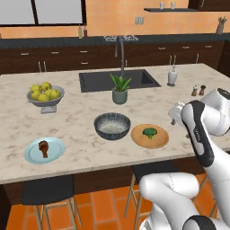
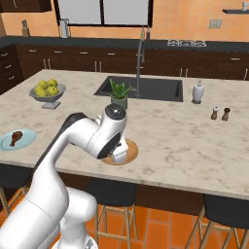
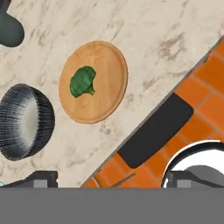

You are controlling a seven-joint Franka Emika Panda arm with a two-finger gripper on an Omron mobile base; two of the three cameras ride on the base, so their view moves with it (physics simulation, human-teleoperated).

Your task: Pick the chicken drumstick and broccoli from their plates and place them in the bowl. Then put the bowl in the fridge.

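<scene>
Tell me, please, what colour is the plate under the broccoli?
Orange-tan, wood-coloured; the plate under the broccoli shows best in the hand view.

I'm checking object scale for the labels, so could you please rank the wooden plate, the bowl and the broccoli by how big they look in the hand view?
1. Wooden plate, the widest of the three.
2. Bowl, a little narrower; its left edge is cut off by the frame, so the gap is unsure.
3. Broccoli, clearly the smallest, lying on the plate.

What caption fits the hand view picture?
Broccoli on a wooden plate, beside the empty grey bowl.
</scene>
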